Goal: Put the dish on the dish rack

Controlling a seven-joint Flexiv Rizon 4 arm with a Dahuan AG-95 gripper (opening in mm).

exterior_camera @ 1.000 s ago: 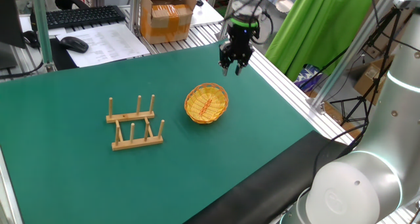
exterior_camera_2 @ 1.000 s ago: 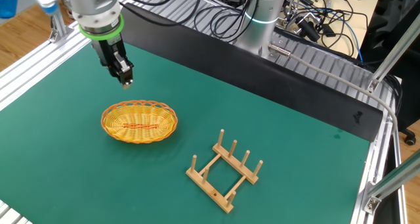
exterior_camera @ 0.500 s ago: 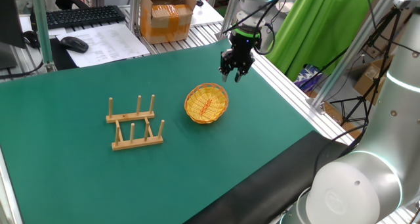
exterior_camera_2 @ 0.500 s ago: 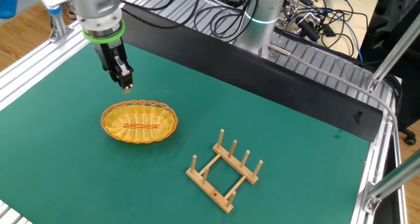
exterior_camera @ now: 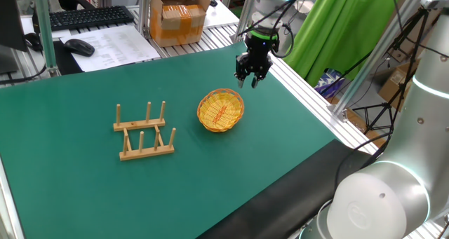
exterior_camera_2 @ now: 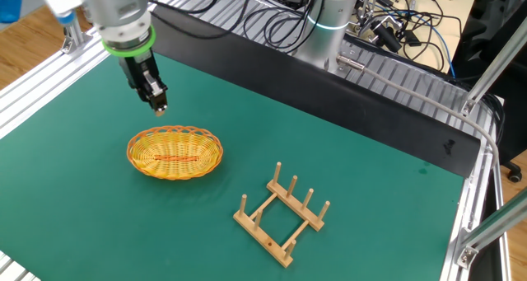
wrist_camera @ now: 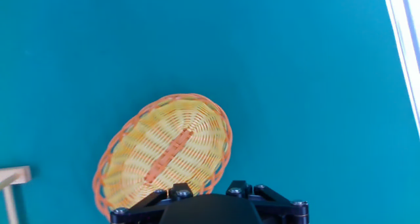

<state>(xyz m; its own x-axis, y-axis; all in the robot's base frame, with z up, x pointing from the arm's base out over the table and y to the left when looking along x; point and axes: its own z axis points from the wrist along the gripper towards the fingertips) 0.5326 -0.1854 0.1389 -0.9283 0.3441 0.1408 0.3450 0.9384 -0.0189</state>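
Claw partly open, empty, touching nothing, hovers above table at dish's 1 o'clock edge.

On the green tabletop lies one dish, a woven wicker round with a single reddish streak across its centre. There is one dish rack, built of two parallel rails, one carrying three upright pegs and the other four, seven pegs in all. One arm reaches over the mat, ending in one end effector with two fingers. Behind the mat, in one fixed view, stand one cardboard box, one black keyboard and one computer mouse. One green curtain hangs at the far side. The hand view shows the one dish and a corner of the one rack.
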